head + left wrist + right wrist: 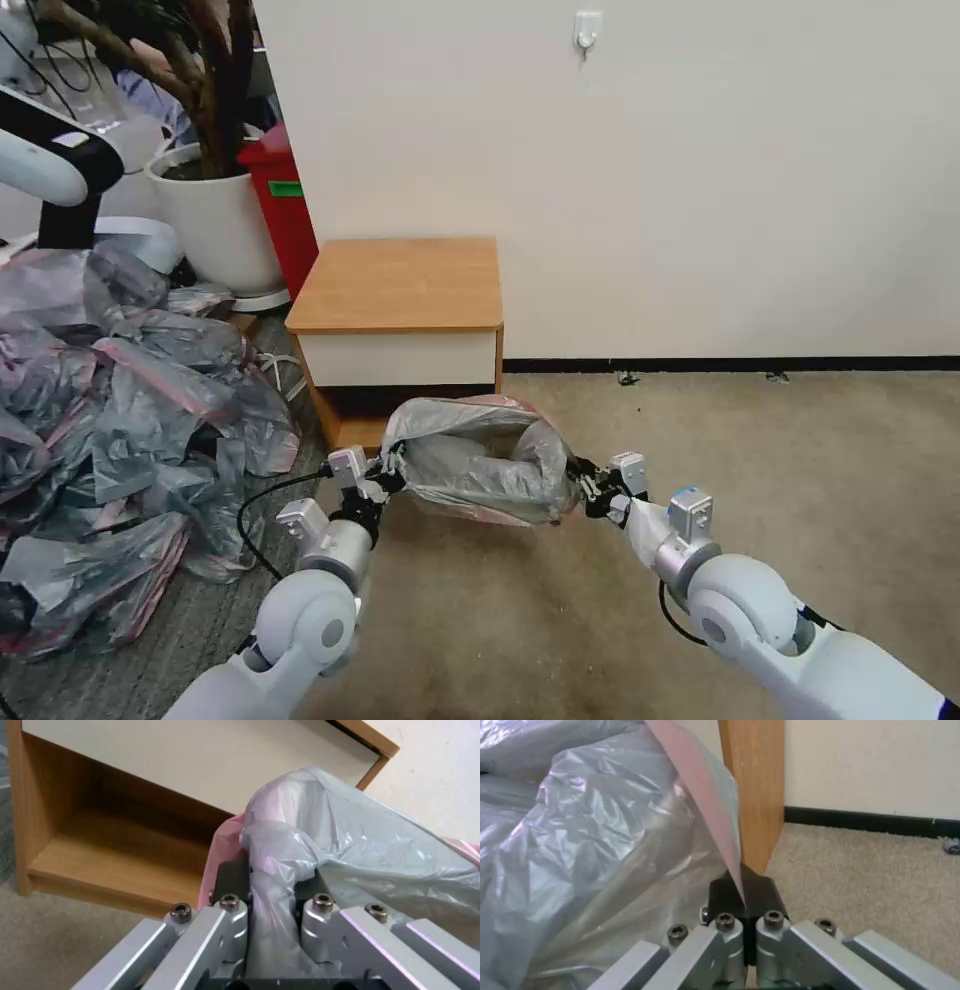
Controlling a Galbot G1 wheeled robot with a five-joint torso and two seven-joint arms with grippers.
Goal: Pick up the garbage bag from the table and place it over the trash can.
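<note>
The garbage bag [478, 462], crinkly grey plastic with a pink rim, hangs stretched between my two grippers, low in front of the table [400, 285]. My left gripper [386, 478] is shut on the bag's left edge; in the left wrist view a bunch of the garbage bag [320, 832] is pinched in the left gripper [272, 879]. My right gripper [587, 487] is shut on the right edge, and in the right wrist view the right gripper [743, 890] clamps the pink band of the garbage bag [590, 832]. The trash can is hidden or out of view.
A large heap of similar grey-pink bags [100, 420] covers the floor on the left. Behind it stand a white plant pot [215, 225] and a red bin [285, 200]. A black cable [252, 515] loops by my left arm. Open carpet [780, 450] lies to the right.
</note>
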